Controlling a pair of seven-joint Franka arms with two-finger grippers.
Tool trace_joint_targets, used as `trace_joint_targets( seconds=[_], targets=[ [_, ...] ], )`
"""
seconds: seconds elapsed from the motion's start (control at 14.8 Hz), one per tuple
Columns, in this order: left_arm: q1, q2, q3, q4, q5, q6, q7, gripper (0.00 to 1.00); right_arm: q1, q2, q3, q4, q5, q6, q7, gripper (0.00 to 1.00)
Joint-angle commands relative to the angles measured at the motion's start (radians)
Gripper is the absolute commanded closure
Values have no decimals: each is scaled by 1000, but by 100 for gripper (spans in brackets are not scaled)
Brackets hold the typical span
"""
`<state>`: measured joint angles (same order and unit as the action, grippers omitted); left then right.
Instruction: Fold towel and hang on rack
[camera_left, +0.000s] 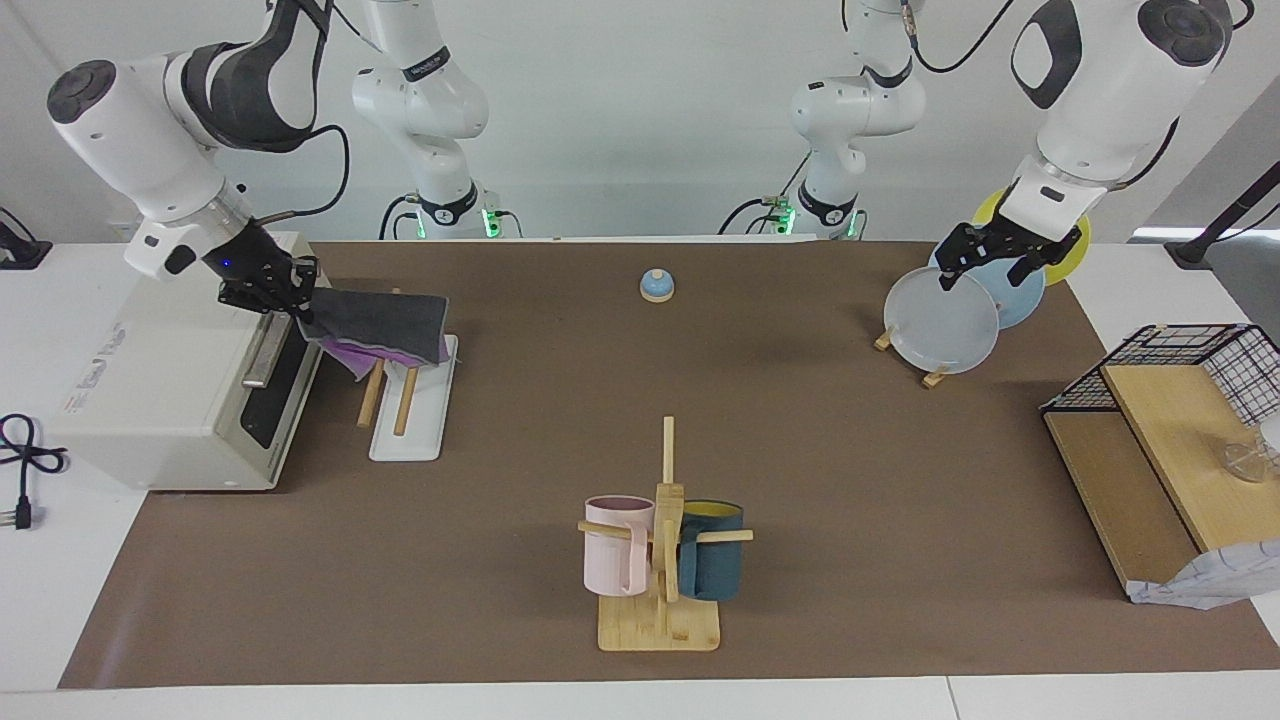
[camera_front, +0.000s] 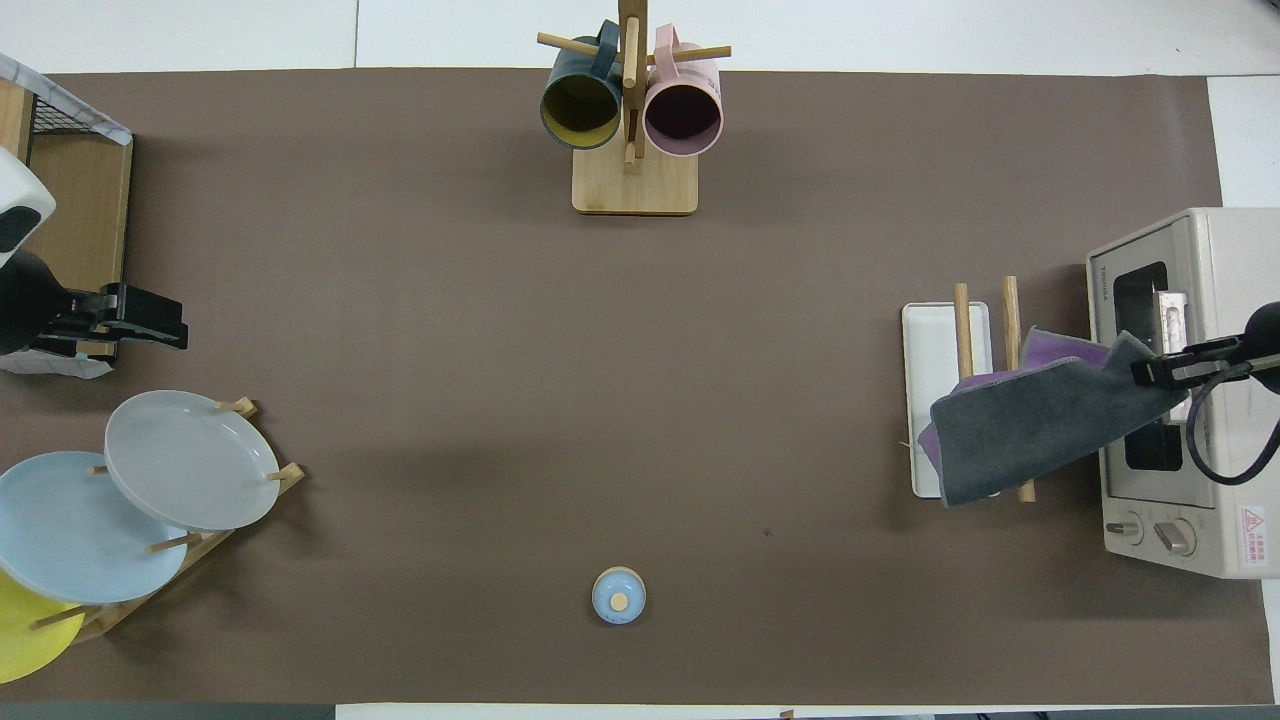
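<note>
The towel (camera_left: 385, 320) is folded, dark grey face up with purple showing underneath. It lies partly over the two wooden rods (camera_left: 403, 405) of the rack, at the rods' end nearer the robots. The rack's white base (camera_left: 415, 440) stands beside the toaster oven. My right gripper (camera_left: 298, 300) is shut on the towel's edge toward the oven and holds that edge lifted. In the overhead view the towel (camera_front: 1030, 430) covers the rods (camera_front: 962, 320) and part of the base (camera_front: 928, 340), with the right gripper (camera_front: 1152, 372) at its corner. My left gripper (camera_left: 985, 272) waits open over the plate stand; it also shows in the overhead view (camera_front: 165, 325).
A white toaster oven (camera_left: 150, 380) stands right beside the rack at the right arm's end. A mug tree (camera_left: 660, 540) with pink and blue mugs is farthest from the robots. A plate stand (camera_left: 945, 320), a wire-and-wood shelf (camera_left: 1180, 400) and a small blue bell (camera_left: 656, 286) are also on the mat.
</note>
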<state>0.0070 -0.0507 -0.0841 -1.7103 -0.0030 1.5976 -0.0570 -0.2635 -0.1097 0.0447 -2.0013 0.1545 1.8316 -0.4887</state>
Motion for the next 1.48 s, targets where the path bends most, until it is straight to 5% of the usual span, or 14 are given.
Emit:
trace_joint_targets(
  seconds=[0.0,0.07,0.61,0.88,1.14,1.41],
  targets=[
    [-7,-17,9,-15,20,-1,3,0,-17,1,12,1,-18,-3,-22,20],
    [-7,-17,9,-15,20,-1,3,0,-19,2,12,1,-18,-3,-28,0],
    [-7,-17,9,-15,20,-1,3,0,15,2,27,84,-68,-58,5,0],
    [-7,-17,9,-15,20,-1,3,0,127,42,27,226,-159,-210,292,0],
    [-7,-17,9,-15,20,-1,3,0,149,41,27,279,-165,-319,360,0],
    [-7,-17,9,-15,20,-1,3,0,133,70,26,334,-178,-264,360,0]
  ],
)
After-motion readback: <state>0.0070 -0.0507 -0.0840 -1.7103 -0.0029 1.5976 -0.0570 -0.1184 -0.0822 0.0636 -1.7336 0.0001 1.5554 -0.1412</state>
